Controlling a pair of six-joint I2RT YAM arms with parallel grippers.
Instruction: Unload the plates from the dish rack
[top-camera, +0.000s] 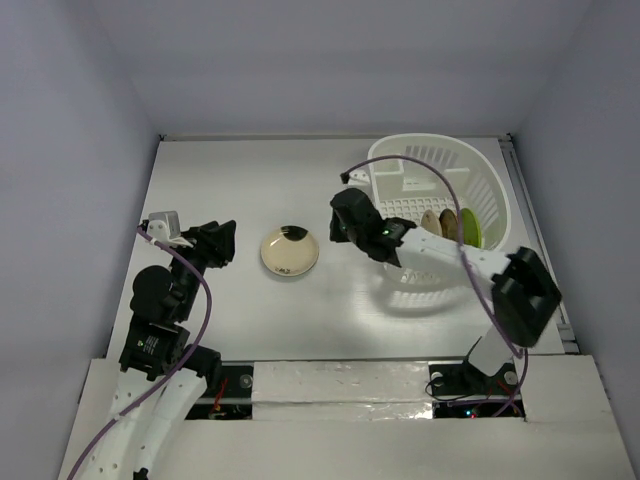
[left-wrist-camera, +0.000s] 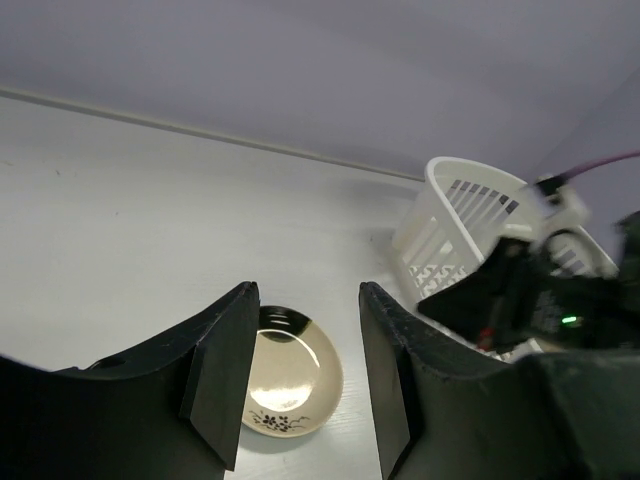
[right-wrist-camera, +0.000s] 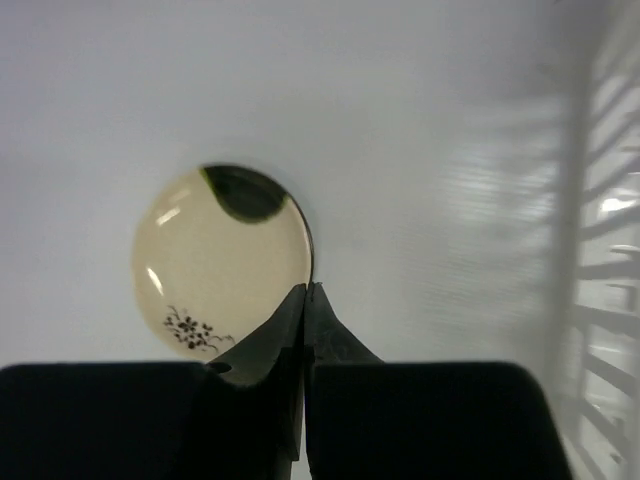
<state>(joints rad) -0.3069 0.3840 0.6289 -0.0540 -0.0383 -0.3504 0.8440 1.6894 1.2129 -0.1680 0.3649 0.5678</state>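
Note:
A cream plate (top-camera: 289, 251) with a dark patch and a small flower drawing lies flat on the table, left of the white dish rack (top-camera: 482, 180). It also shows in the left wrist view (left-wrist-camera: 292, 376) and the right wrist view (right-wrist-camera: 220, 262). Three plates stand on edge in the rack: beige (top-camera: 430, 222), amber (top-camera: 449, 224) and lime green (top-camera: 469, 226). My right gripper (top-camera: 340, 225) is shut and empty, its tips (right-wrist-camera: 308, 292) just above the cream plate's right rim. My left gripper (top-camera: 222, 243) is open and empty, left of the plate, its fingers (left-wrist-camera: 232, 370) framing it.
The rack's slotted wall (right-wrist-camera: 600, 250) is close on the right of my right gripper. The rack (left-wrist-camera: 470, 215) and my right arm (left-wrist-camera: 540, 300) show to the right in the left wrist view. Bare table (top-camera: 250, 180) lies behind the plate.

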